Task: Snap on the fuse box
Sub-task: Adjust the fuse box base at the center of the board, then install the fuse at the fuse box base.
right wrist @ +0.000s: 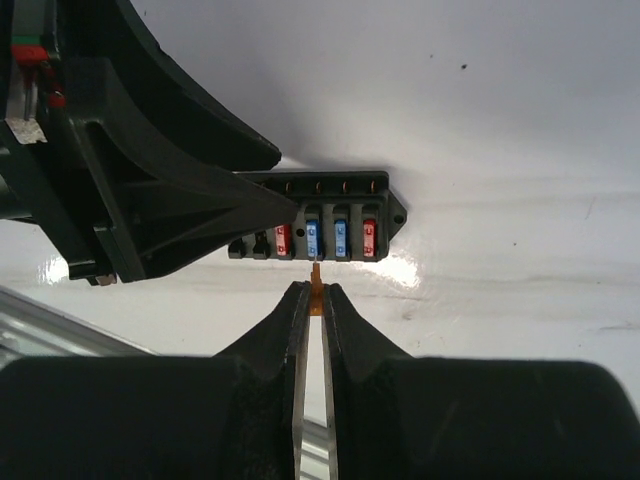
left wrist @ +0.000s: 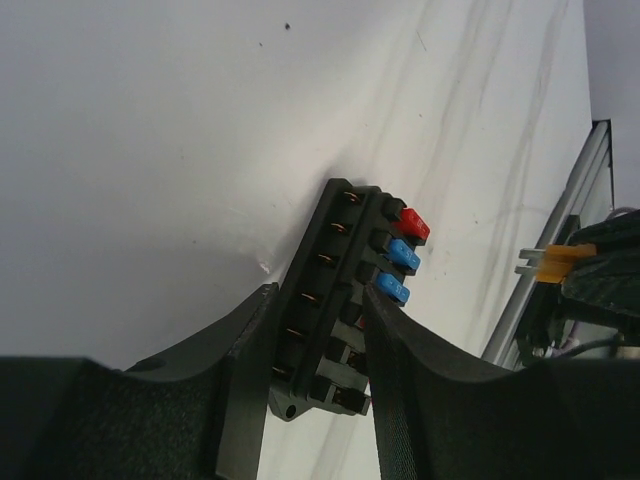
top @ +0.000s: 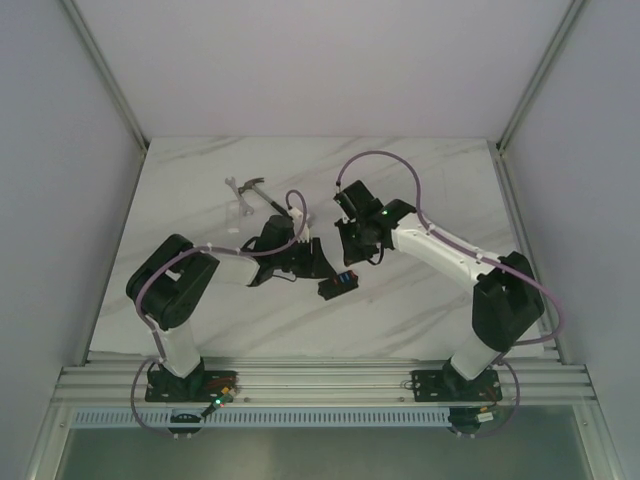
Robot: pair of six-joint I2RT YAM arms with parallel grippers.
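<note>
The fuse box lies flat on the desk, about in the middle from side to side and a bit nearer the near edge than the far one. It is a small black block, and it sits between the two arms.

The left end effector comes at the box from the left. In the left wrist view, one black finger sits against one long side of the box. The other finger lies over the other long side, so the box is pinched between them at its near end.

The right end effector is almost closed. Its two tips squeeze a tiny orange fuse. The fuse sits right at the front edge of the box, just under one of the blue pieces.

A row of red and blue fuses shows in the box (red at each end, two blue between them).

A hammer lies well away, toward the far left part of the desk.
</note>
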